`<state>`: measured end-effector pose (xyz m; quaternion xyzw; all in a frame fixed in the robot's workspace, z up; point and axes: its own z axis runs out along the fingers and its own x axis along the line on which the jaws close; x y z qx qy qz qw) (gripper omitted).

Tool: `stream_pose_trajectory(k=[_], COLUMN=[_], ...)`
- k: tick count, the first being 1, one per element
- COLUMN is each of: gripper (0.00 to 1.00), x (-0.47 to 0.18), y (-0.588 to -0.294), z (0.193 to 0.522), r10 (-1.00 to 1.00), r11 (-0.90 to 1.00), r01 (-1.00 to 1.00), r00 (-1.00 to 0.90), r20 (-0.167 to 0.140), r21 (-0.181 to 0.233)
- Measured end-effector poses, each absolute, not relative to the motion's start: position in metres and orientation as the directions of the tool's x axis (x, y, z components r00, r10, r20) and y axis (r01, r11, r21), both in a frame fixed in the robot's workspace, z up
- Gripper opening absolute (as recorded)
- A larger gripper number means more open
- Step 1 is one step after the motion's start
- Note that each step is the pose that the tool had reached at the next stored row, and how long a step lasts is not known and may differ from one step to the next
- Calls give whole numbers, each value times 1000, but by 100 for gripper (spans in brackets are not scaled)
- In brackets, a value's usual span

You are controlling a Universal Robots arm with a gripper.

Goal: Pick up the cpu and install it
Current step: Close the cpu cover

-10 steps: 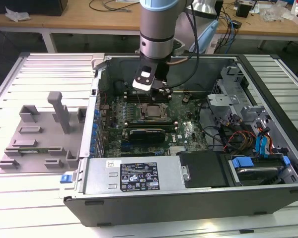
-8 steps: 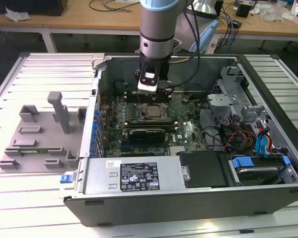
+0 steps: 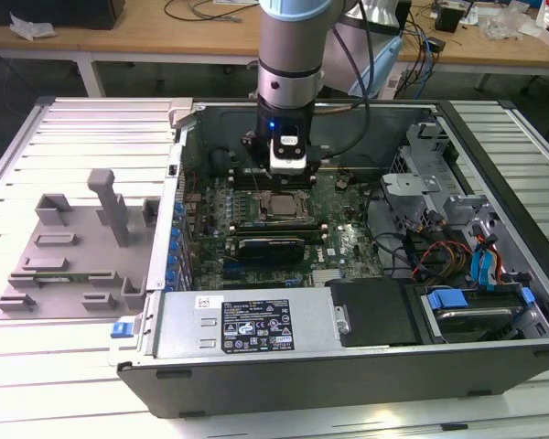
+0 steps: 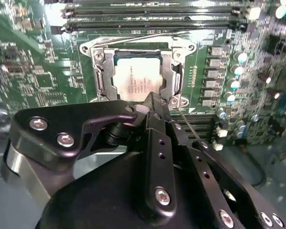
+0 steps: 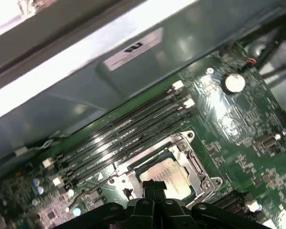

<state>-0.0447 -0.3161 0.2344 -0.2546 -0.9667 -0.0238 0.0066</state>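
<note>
at the centre of the exterior view, the small flat square silvery-topped cpu [image 3: 282, 205] is seen lying in the metal-framed socket [image 3: 253, 211] of the green motherboard [image 3: 348, 242], inside the open grey computer case [image 3: 494, 361]. just above it, the black jaws are held pressed together, pinching nothing.

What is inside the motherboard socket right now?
The cpu lies inside the socket, silvery top showing. The gripper covers part of one edge; anything beneath the chip is hidden.
</note>
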Motion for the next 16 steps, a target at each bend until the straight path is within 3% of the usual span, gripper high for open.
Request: stream_pose_trajectory(k=[10, 16], gripper=[11, 11], x=[-45, -45], y=[-316, -316], z=[232, 232], r10=[93, 14], r11=[995, 999], r01=[93, 14], r00=[-995, -1000], r20=[24, 24], r21=[38, 33])
